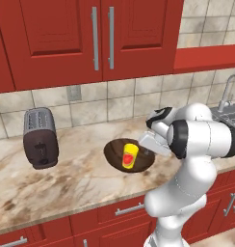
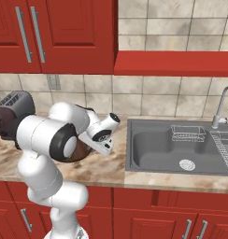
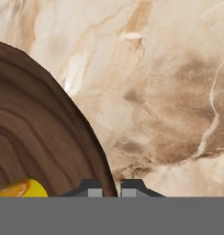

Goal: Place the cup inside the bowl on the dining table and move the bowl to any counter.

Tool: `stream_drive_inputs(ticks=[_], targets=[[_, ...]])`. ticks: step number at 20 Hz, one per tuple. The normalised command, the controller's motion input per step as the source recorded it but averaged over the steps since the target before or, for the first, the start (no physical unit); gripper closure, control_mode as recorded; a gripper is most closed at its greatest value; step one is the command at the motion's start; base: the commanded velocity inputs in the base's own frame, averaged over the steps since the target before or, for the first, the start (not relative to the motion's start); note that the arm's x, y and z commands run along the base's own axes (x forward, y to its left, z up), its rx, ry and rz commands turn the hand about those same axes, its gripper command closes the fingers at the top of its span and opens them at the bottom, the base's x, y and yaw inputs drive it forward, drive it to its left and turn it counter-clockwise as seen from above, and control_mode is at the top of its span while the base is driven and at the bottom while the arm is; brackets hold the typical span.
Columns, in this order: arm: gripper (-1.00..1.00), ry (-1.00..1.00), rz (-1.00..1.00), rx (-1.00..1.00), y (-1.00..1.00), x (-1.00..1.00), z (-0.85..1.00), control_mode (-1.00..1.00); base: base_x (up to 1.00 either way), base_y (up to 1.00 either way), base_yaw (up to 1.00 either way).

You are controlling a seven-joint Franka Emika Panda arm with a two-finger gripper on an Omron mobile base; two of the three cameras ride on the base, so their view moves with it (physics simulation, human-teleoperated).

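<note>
- Nearest to the hand camera are my two dark fingertips [image 3: 94, 188], standing close together with the rim of the bowl [image 3: 36, 133] between them.
- My pincer [image 3: 108, 189] is narrow and pinches this rim on the bowl's right side, as seen in the left base view.
- Its wood-grain wall curves away to the left in the hand view, and a small yellow part of the cup [image 3: 22, 189] shows at the bottom.
- From the left base view, the cup [image 1: 130, 156] stands upright inside the bowl [image 1: 115, 153], its red mark facing the camera.
- Under the bowl is the marble surface [image 1: 66, 185] over red cabinets.
- On the same surface, a dark toaster [image 1: 40, 138] stands well apart to the left.
- From the right base view, a grey sink [image 2: 181, 151] with a faucet [image 2: 222, 107] lies to the right of my arm.
</note>
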Motion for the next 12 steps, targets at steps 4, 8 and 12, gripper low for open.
stream_drive_inputs(ticks=[4, 8, 12], targets=[[1.00, 0.00, 0.00, 0.00, 0.01, 0.00, -0.02, -1.00, 0.00, 0.00, 0.00], [1.00, 0.00, 0.00, 0.00, 0.01, -0.09, 0.00, -1.00, 0.00, 0.00, 0.00], [1.00, 0.00, 0.00, 0.00, 0.00, -0.09, 0.00, -1.00, 0.00, 0.00, 0.00]])
